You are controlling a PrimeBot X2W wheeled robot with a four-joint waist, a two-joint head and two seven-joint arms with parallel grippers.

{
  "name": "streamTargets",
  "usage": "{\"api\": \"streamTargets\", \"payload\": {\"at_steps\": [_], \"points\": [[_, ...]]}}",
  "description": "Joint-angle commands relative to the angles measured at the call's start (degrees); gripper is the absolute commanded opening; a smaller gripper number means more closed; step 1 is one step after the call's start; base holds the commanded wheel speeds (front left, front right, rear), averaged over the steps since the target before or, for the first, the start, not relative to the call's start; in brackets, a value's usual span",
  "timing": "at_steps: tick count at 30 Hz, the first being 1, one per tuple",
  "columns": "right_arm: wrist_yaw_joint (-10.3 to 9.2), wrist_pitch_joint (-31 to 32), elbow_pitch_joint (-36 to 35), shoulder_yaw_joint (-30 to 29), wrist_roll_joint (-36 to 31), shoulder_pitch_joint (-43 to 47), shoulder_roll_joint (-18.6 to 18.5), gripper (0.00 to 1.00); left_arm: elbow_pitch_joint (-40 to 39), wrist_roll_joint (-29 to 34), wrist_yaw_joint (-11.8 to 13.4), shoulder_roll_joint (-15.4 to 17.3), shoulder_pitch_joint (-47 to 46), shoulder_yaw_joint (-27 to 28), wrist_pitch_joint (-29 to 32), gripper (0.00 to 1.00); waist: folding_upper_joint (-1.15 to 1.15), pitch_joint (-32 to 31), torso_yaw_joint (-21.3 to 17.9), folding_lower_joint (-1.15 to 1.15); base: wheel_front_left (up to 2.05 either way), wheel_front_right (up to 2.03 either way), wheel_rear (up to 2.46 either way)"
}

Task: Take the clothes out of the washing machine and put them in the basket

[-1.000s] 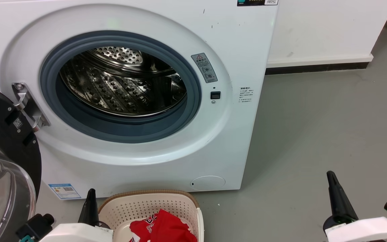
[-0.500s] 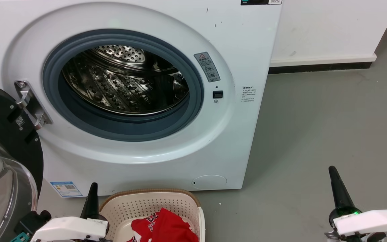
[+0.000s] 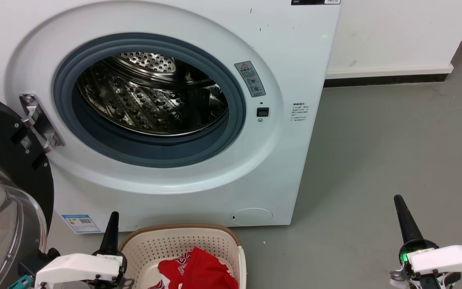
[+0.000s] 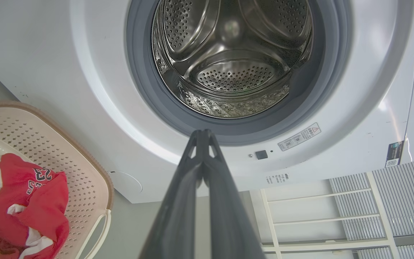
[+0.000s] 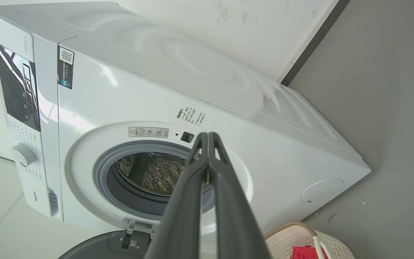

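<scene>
Head view: the clothes (image 3: 197, 269) lie in the basket (image 3: 179, 228), just beside the left fingers (image 3: 112, 224). The right fingers (image 3: 402, 210) stand closed, over the floor (image 3: 375, 140). The drum (image 3: 146, 104) looks bare.

Left wrist view: fingers (image 4: 189, 194) pressed together, empty, pointing at the drum (image 4: 232, 75); clothes (image 4: 23, 201) low at that view's left.

Right wrist view: fingers (image 5: 187, 194) closed together, holding nothing. The left arm is nearer.
</scene>
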Motion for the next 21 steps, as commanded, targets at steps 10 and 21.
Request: {"api": "streamTargets", "payload": {"at_steps": [10,21], "points": [[-0.01,1.7,1.17,-0.86,6.84,-2.72,-0.24,0.0,0.44,-6.67,-1.25,0.14,-2.2,0.63,1.67,0.0,0.0,0.18,0.34,0.0,0.0,0.0,0.0],[-0.01,3.22,2.41,-1.6,12.58,-3.85,-0.11,0.0,1.15,-12.34,-1.97,0.15,-3.25,0.98,2.99,0.0,0.0,0.36,0.69,0.0,0.0,0.0,0.0]]}}
